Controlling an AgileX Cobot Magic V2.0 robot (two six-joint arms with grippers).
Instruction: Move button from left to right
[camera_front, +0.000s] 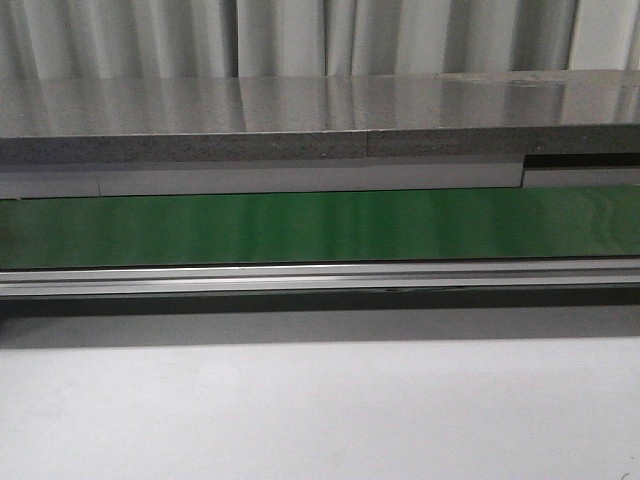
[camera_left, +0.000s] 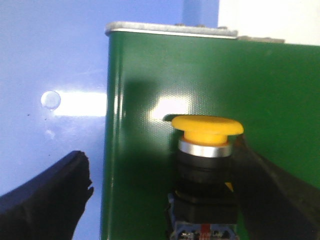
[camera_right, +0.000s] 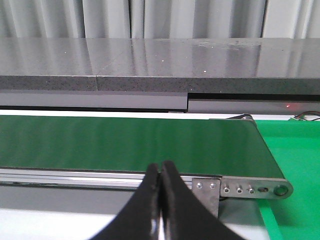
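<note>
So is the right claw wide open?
No, the right claw has its two black fingers pressed together, with nothing between them.

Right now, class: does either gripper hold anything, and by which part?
Nothing is held. The left gripper is open around the button, its fingers wide apart; the right gripper is shut and empty.

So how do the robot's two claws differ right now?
The left claw is spread open, while the right claw is shut tight with its fingers touching. The left claw has the yellow button between its fingers; the right claw has nothing. Both have black fingers and are over or near the green belt.
</note>
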